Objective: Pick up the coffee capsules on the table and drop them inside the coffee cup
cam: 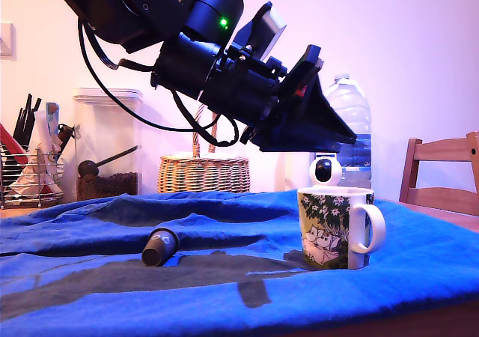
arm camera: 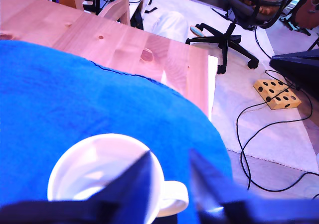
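Overhead, the claw (arm camera: 169, 181) hangs slightly open and empty above the coffee cup (cam: 334, 227). Lying sideways on the cloth-covered surface (cam: 90, 225), the capsule (cam: 160, 247) looks light, rigid and roll-prone; pinch across its tapered body.

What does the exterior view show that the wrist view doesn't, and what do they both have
Only the exterior view shows the dark capsule lying on its side on the cloth, the wicker basket, the water bottle, the round white camera and the mug's print.

Only the wrist view shows the bare wooden table edge, the office chair and the inside of the mug, where no capsule can be seen.

Both show the coffee cup, the blue cloth and the gripper above the cup, its fingers slightly apart.
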Controlling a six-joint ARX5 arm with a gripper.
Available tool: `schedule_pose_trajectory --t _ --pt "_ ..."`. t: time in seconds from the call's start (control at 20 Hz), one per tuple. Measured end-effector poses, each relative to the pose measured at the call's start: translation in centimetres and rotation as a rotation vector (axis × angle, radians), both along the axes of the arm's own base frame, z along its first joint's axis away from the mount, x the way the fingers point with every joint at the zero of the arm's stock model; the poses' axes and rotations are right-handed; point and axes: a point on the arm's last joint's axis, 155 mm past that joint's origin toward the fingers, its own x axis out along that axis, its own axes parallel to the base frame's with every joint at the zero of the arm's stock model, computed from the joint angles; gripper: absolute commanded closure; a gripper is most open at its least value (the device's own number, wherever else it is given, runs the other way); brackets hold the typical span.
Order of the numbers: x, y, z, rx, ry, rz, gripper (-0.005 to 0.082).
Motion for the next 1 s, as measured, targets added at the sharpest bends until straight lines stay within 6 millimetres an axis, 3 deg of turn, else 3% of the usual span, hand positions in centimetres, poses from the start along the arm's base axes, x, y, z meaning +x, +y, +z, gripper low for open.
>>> schedule_pose_trajectory --t 0.25,0.5,0.7,1.0 --pt "-0.2 1.6 0.1 0.080 0.008 0.047 0.0789" --pt "-0.9 2.9 2.5 0.103 -0.040 0.047 0.0789" --pt "-0.4 3.5 2.5 0.123 -0.065 0.085 0.0789" --pt "-2.1 5.6 2.6 0.106 -0.096 0.104 0.0789"
